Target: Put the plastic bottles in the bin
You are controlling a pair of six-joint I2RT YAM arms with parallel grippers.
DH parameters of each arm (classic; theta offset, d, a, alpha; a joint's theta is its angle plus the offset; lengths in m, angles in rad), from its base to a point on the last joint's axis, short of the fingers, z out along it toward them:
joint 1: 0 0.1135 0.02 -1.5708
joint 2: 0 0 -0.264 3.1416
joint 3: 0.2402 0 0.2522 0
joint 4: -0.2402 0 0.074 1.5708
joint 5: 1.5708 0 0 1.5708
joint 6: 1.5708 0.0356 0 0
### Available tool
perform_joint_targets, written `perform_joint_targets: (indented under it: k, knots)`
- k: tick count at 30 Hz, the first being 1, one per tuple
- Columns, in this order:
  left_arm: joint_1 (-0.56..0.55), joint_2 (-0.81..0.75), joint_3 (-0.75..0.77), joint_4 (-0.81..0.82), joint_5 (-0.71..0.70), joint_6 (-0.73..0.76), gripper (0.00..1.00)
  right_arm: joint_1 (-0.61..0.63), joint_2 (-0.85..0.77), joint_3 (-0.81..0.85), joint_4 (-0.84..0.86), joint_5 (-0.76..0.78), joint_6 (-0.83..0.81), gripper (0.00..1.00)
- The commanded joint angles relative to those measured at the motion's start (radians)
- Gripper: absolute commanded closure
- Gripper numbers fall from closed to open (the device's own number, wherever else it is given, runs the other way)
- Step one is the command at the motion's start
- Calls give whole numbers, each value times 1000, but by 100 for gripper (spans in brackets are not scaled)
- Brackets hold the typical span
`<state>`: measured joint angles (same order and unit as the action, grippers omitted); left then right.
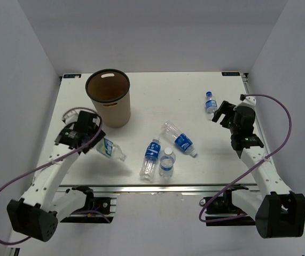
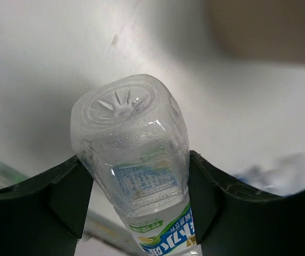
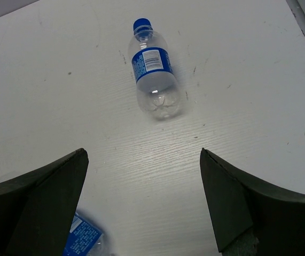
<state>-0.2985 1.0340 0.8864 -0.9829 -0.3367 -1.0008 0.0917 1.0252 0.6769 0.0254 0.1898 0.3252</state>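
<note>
My left gripper [image 1: 96, 140] is shut on a clear plastic bottle [image 1: 111, 150] with a blue-green label. It holds the bottle in front of the tan bin [image 1: 108, 98], whose dark inside is open to the top. In the left wrist view the bottle [image 2: 132, 149] sits base-out between the fingers [image 2: 67, 197]. My right gripper [image 1: 219, 114] is open and empty just near of a blue-capped bottle [image 1: 210, 102], which lies ahead of it in the right wrist view [image 3: 152, 72]. Three bottles lie mid-table: one [image 1: 150, 159], another [image 1: 166, 162] and a third [image 1: 179, 138].
The bin shows as a blurred brown shape [image 2: 270, 26] in the left wrist view. Part of another bottle [image 3: 83, 240] shows by my right gripper's left finger. The table's right edge [image 1: 253, 106] runs close to the right arm. White walls enclose the table.
</note>
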Motion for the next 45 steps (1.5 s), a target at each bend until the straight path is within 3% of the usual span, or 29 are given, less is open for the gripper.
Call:
perform_joint_targets:
  k: [1,4,5,7,12,15,16,18,21,24,25,27,28,29,40,45]
  knots:
    - [-4,-86,284,-86,-263,59,79,-4,-10,3,42,-32,-28,11]
    - [-2,-97,413,103,-214,193,80,-3,-8,-8,94,-162,-64,11]
    - [-4,-100,431,292,-196,236,80,-4,-5,-7,100,-182,-67,11]
    - [-2,-30,463,424,-165,334,80,-4,12,4,97,-269,-84,11]
    - [-2,317,823,457,-287,560,79,-3,38,18,102,-340,-118,11]
    - [-4,466,957,440,-403,654,79,6,49,42,70,-433,-170,11]
    - [-2,486,964,450,-401,695,78,19,55,49,64,-463,-204,11]
    - [-2,517,953,498,-363,720,68,31,65,52,64,-556,-231,11]
    - [-4,540,925,517,-381,719,71,54,96,58,33,-624,-291,11]
    - [-2,552,858,575,-458,718,66,91,145,64,2,-691,-372,11]
    - [-4,555,832,596,-470,728,46,126,185,53,14,-691,-394,11]
    - [-2,561,787,621,-460,735,29,166,258,72,-24,-620,-452,12]
    - [-2,566,789,612,-455,723,8,189,285,82,-74,-604,-466,13]
    - [-2,574,796,593,-447,723,2,192,305,92,-71,-596,-482,13]
    - [-2,571,942,533,-317,650,2,238,549,128,-81,-633,-517,18]
    - [-4,480,880,607,-52,642,2,240,602,156,-79,-632,-505,30]
